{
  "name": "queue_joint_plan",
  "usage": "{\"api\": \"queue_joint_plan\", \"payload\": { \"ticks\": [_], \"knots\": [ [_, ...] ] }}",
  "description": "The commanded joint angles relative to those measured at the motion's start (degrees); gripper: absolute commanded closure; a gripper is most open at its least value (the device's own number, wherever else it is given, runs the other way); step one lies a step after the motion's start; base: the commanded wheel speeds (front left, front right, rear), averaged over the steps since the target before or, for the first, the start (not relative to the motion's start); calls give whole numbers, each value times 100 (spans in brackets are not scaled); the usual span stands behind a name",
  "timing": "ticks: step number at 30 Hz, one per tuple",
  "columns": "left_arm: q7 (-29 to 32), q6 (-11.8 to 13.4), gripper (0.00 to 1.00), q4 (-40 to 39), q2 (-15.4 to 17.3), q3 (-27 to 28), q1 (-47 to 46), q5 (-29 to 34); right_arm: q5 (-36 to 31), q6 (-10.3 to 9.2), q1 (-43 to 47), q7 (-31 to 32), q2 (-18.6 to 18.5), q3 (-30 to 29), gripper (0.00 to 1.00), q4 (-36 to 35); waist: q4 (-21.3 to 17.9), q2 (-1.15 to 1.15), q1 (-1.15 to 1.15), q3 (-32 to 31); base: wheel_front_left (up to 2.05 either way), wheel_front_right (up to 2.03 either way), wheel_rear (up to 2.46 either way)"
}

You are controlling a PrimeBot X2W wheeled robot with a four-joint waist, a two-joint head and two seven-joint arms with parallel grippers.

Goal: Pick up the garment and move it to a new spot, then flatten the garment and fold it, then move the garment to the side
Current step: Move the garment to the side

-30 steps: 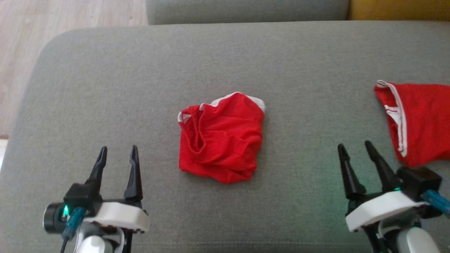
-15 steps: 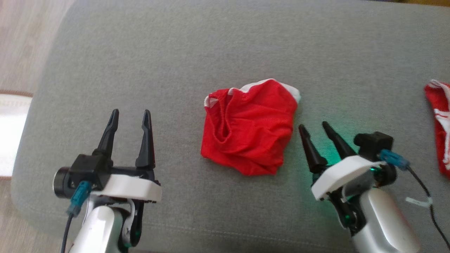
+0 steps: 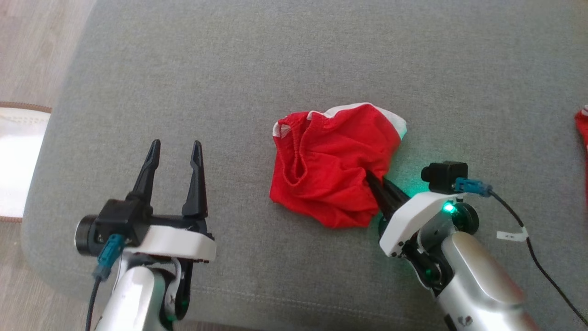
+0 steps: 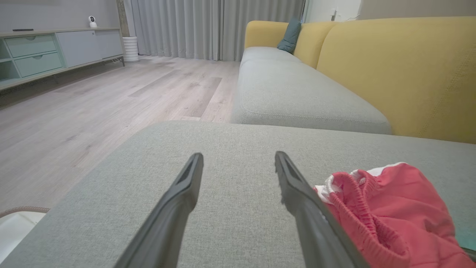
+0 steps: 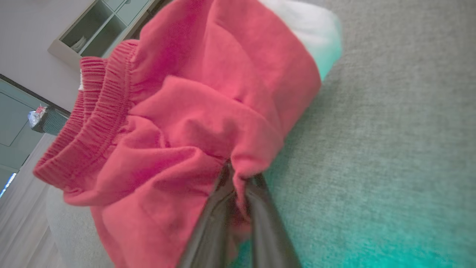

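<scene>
My right gripper has reached the garment and clamped a fold at its edge. Left gripper idle, jaws apart. Ready to lift.

Crumpled red cloth garment w/ white trim sits mid grey fabric sofa cushion. Right gripper at lower right, dark fingers nearly together, pinching the garment's right edge, green light on its wrist. Left gripper at lower left, fingers spread, well apart from the cloth. Another red cloth at far right edge.
</scene>
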Motion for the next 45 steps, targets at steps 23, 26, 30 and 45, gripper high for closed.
{"api": "queue_joint_plan", "payload": {
  "ticks": [23, 26, 30, 45],
  "knots": [
    [-70, -42, 0, -263, 162, 345, 253, 224, -1078, -5, 763, 676, -1383, 43, 100, -2119, -1779, 0, 0, -717, 0, 0, 0],
    [-67, -45, 0, -299, 179, 317, 238, 232, -1010, -5, 662, 905, -1700, 34, 100, -2417, -1995, 0, 0, -681, 0, 0, 0],
    [-57, -66, 0, -342, 193, 266, 127, 252, -907, -5, 447, 1011, -2005, -50, 100, -2509, -2170, 0, 0, -539, 0, 0, 0],
    [79, -311, 0, -609, 328, -68, -638, 477, -961, -5, -946, 342, -2477, -1175, 100, -1095, -2309, 0, 0, 504, 0, 0, 0]
  ]
}}
